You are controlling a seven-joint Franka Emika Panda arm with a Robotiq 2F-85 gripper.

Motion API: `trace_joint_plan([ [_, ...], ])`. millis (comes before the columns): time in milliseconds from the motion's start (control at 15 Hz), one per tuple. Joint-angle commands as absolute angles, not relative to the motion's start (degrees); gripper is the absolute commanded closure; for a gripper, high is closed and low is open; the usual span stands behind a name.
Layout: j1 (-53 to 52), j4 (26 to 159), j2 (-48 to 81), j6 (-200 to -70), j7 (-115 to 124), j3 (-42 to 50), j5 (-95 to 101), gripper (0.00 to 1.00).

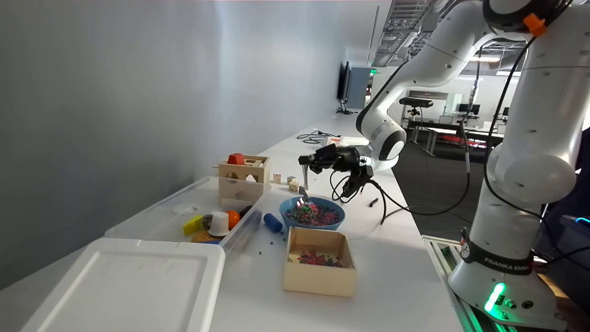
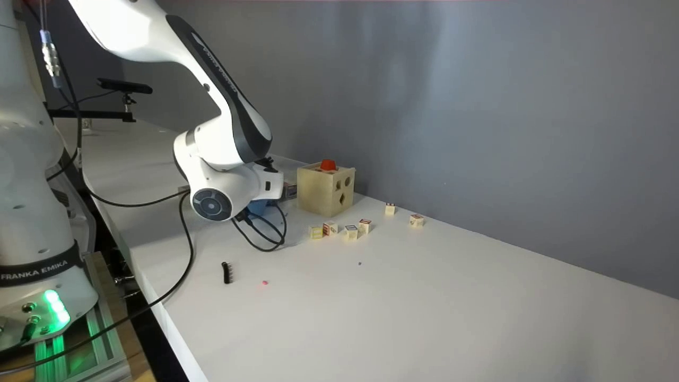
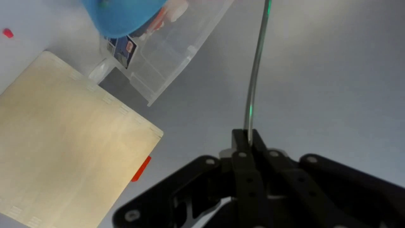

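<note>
We are pinching a metal utensil (image 3: 257,57) by its upper end in the end effector (image 3: 247,138), presumably so the lower end is reaching down towards colourful bits (image 1: 318,216) in the blue bowl (image 1: 328,202).

A smooth grey wall (image 1: 115,92) bounds the long white worktop (image 1: 392,299) along one side in both exterior views. In an exterior view, dark flooring (image 1: 427,184) extends beyond the worktop edge toward rear desks (image 1: 431,124) and monitors (image 1: 474,109). Exposed metal framework (image 1: 409,20) spans part of the ceiling (image 1: 357,23), near a lit strip fixture (image 1: 485,59). A green illuminated sign (image 1: 373,72) is located at the far end. A dark panel (image 1: 343,83) on the wall is probably a display; distance obscures its detail.
</note>
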State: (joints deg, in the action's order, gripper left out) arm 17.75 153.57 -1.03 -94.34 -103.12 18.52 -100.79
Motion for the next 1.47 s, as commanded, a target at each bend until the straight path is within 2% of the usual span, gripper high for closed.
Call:
trace_joint_plan([
  [0,16.91,155.47,-7.29,-95.14,-104.55,16.93,-100.13,0.99],
  [400,14.50,157.65,-15.88,-102.98,-114.27,10.75,-97.75,0.99],
  [600,14.25,158.67,-18.84,-102.03,-120.81,9.25,-97.22,0.99],
  [733,14.45,159.29,-20.36,-100.61,-125.10,9.19,-97.92,0.99],
  [1400,19.26,158.29,-21.17,-109.81,-122.10,11.60,-98.50,0.99],
])
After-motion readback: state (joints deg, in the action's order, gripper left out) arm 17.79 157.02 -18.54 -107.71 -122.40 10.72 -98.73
